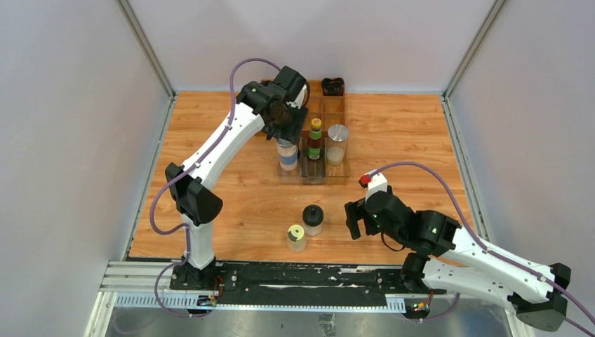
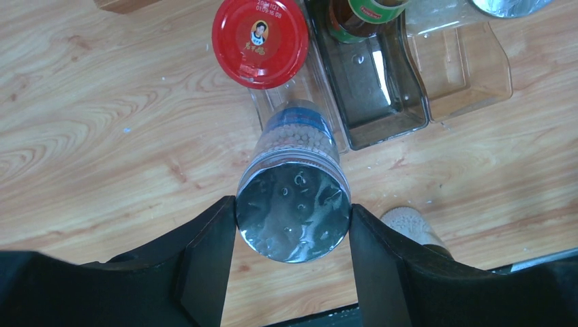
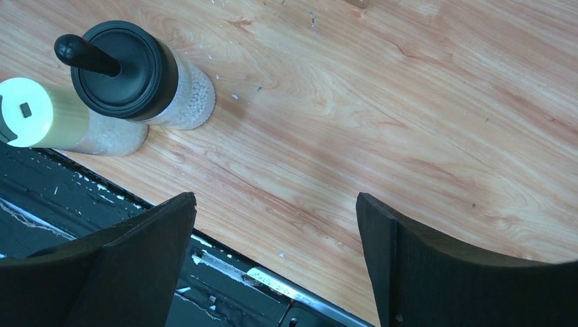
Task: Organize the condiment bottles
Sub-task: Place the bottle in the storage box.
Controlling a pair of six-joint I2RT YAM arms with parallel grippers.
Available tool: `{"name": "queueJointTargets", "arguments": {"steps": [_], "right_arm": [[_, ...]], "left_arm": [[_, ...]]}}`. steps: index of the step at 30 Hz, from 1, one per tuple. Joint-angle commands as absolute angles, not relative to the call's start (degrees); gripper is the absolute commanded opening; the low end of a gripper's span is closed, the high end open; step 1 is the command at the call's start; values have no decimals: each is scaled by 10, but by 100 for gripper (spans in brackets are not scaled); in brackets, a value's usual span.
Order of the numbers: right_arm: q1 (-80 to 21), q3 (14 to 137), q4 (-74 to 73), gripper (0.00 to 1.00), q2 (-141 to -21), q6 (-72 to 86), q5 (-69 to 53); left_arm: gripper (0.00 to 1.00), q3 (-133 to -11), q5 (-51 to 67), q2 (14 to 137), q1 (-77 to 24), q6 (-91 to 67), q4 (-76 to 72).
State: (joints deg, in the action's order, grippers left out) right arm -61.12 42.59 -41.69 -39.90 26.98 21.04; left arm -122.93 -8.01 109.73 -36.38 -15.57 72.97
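My left gripper [image 1: 286, 133] [image 2: 293, 218] is shut on a silver-capped jar [image 2: 293, 211] [image 1: 287, 156] with a blue label, its fingers pressing both sides of the cap. The jar hangs in the air over the near end of the left lane of the clear tray [image 1: 313, 175] [image 2: 388, 129]. Just behind it is a red-capped jar [image 2: 260, 42]. A yellow-green-capped bottle [image 1: 316, 139] and another silver-capped jar [image 1: 337, 144] stand in the other lanes. A black domed-cap jar [image 1: 313, 219] [image 3: 123, 68] and a pale-yellow-capped jar [image 1: 296, 237] [image 3: 41, 116] stand on the table. My right gripper [image 1: 354, 219] [image 3: 274, 201] is open and holds nothing, to their right.
A dark coiled bundle [image 1: 332, 86] lies at the tray's far end. The black rail [image 1: 302, 277] [image 3: 82, 218] runs along the table's near edge, right below my right gripper. White walls close in the table on three sides.
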Motion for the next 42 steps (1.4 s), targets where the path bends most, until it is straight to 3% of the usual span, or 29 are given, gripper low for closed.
{"name": "queueJointTargets", "arguments": {"steps": [1, 25, 42], "right_arm": [[-619, 432, -430, 94, -401, 267, 220], [-619, 419, -415, 94, -410, 263, 227], [-619, 416, -413, 94, -408, 263, 226]], "left_arm": [[39, -1257, -64, 1114, -358, -140, 721], [37, -1259, -61, 1157, -354, -128, 717], [37, -1176, -50, 1142, -350, -132, 657]]}}
